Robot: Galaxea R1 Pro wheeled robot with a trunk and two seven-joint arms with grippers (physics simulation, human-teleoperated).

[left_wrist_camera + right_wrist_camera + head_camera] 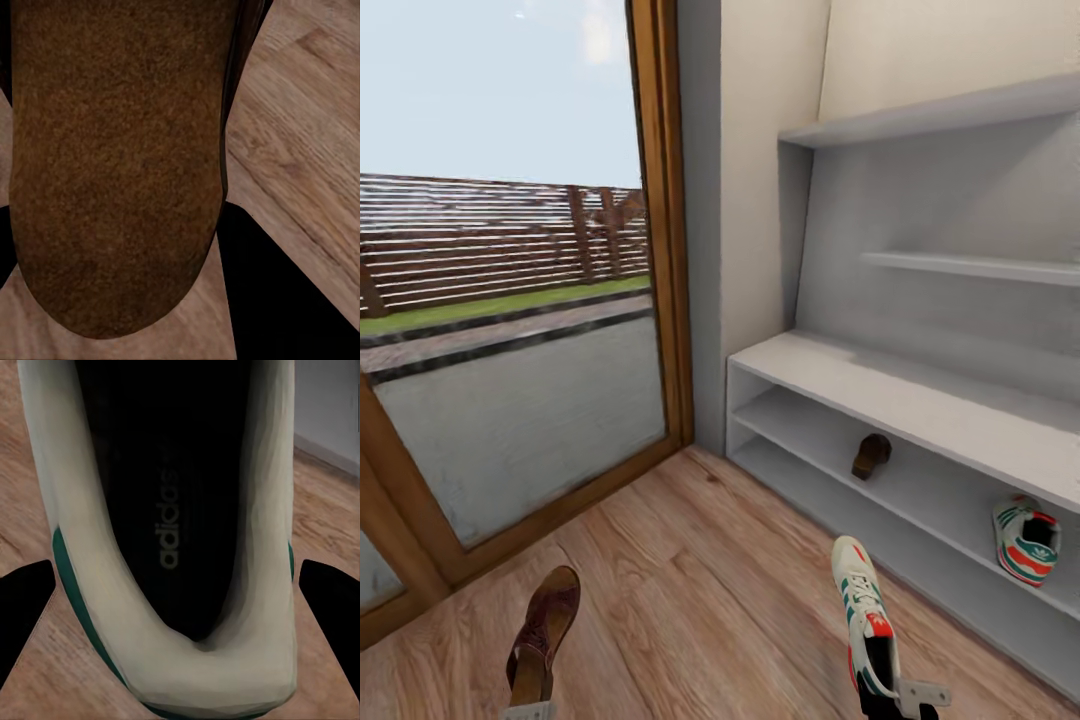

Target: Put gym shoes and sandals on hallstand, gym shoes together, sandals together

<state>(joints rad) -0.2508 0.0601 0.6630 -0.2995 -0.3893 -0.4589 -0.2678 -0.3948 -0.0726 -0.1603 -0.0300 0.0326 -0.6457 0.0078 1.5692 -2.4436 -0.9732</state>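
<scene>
each arm carries one shoe at its heel end, toe forward, so it can slide into the hallstand (830, 375). the left gripper (528, 712) pinches a sandal (543, 635), the right gripper (905, 700) a gym shoe (865, 610), its fingers (26, 619) around the heel. the other sandal (871, 455) and gym shoe (1027, 542) already sit on the same shelf, a little apart.
</scene>
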